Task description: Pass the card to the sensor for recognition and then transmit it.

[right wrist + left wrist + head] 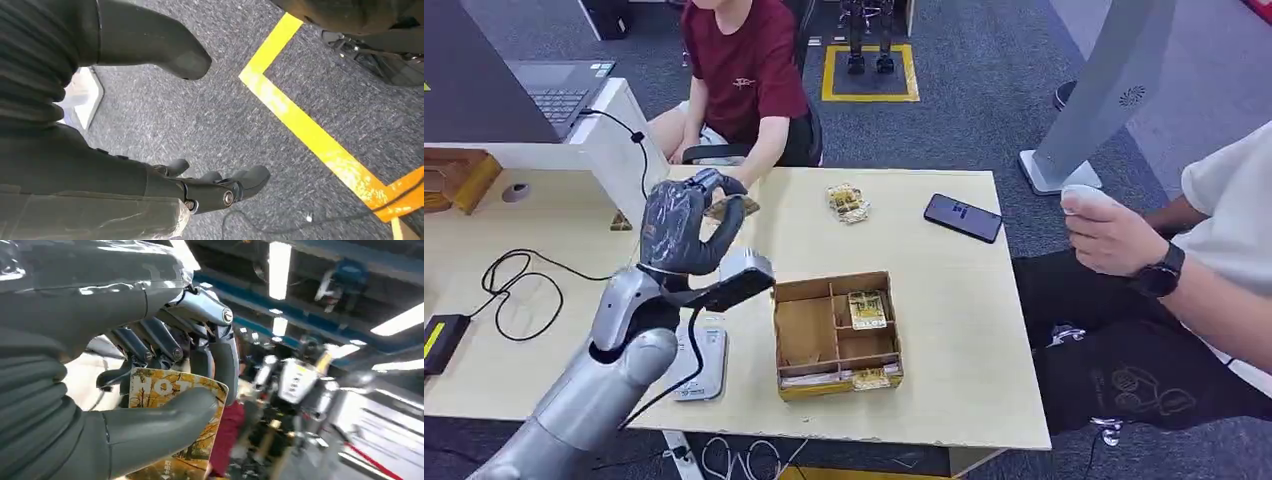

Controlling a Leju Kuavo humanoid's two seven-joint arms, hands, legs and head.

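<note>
We hold the yellow autumn-print card pinched between thumb and fingers of our left hand, raised above the pale wooden table. Our right hand hangs loosely spread over grey carpet, holding nothing. The thumb pins only part of the card, so we judge it could slip while we lower it toward the flat white sensor pad.
</note>
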